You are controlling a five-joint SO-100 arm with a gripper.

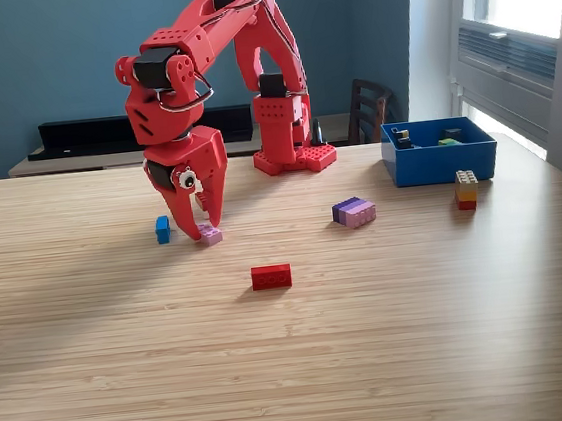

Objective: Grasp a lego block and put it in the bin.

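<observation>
**Currently: Grasp Phase at the Pink Block**

The red 3D-printed robot arm [245,63] is bent forward and down from its base at the far middle of the light wooden table [298,370]. Its red gripper [203,229] points down at the table, left of centre in the exterior view, with the jaws closing and the tips at a small pale pink lego block [210,236]. The block appears to sit at or between the tips; whether either tip touches it cannot be told from this view.

Other parts on the table:
- A small blue lego block [162,229] stands just beside the gripper, on the left in this view.
- A red rectangular lego brick [271,277] lies nearer the camera, near centre.
- A purple and lilac stacked lego block [355,212] lies right of centre.
- A yellow, red and tan stacked lego block [467,190] stands at the right, just in front of the bin.

The open-topped blue plastic bin [441,160] sits at the far right of the table, well apart from the gripper. Some small items already lie inside; they are too small to identify.

Judged step: positioning for pickup, with nothing lifted yet. The next move calls for the jaws to finish closing squarely on the pink block without nudging the blue one, then a lift and a long sweep to the bin.
</observation>
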